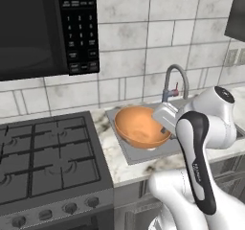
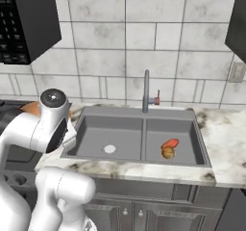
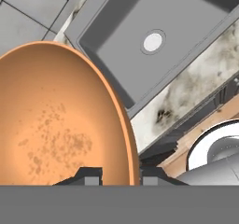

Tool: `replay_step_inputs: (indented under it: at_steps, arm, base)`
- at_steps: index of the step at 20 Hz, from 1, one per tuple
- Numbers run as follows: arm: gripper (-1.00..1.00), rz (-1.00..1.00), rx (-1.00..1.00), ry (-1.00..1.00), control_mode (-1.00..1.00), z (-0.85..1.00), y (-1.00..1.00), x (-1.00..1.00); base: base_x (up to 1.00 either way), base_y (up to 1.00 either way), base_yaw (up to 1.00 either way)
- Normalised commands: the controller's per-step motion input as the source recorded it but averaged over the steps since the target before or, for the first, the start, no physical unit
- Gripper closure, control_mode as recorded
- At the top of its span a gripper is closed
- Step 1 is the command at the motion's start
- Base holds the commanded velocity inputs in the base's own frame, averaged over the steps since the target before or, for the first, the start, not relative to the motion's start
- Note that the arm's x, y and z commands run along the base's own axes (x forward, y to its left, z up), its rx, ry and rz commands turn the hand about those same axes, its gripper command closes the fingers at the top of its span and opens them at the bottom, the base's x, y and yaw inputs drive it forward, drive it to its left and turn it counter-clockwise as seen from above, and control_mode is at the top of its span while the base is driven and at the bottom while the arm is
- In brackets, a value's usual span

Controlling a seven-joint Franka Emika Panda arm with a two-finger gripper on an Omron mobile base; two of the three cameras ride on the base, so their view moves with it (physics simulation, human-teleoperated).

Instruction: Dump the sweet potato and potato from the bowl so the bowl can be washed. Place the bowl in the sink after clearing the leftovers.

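Two tubers lay touching in the right basin of the grey double-basin sink (image 2: 96,134): the reddish-orange sweet potato (image 2: 170,143), elongated and tapered, and the rounder yellow-brown potato (image 2: 167,152) just beside it. The bowl (image 1: 139,126), smooth, shallow, orange-brown with faint speckles inside, hung tilted above the sink's left edge. The end effector (image 3: 120,175) pinched its rim between dark fingertips. The tabletop (image 2: 226,129) was veined marble; the wall, grey tile. The digits on the microwave's keypad were readable.

Black microwave (image 1: 43,28) at upper left above a gas stove (image 1: 48,162) at lower left, tiled wall (image 1: 143,37) behind, marble counter (image 2: 226,143) at right, outlet (image 2: 236,71) at far right.
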Motion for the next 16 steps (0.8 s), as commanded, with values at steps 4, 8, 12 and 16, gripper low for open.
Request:
replay_step_inputs:
  at_steps: [4,8,12,16]
  arm:
    - [1.00,0.00,0.00,0.00,1.00,0.00,0.00,0.00]
    - [1.00,-0.08,0.00,0.02,-1.00,0.00,-0.02,0.32]
    - [1.00,-0.27,0.01,0.10,-1.00,0.00,-0.25,0.74]
    - [1.00,-0.31,0.03,0.16,-1.00,-0.06,-0.39,0.66]
  base:
    - [0.13,0.14,-0.02]
    - [0.03,0.00,0.00]
    - [0.00,0.00,0.00]
    - [0.00,0.00,0.00]
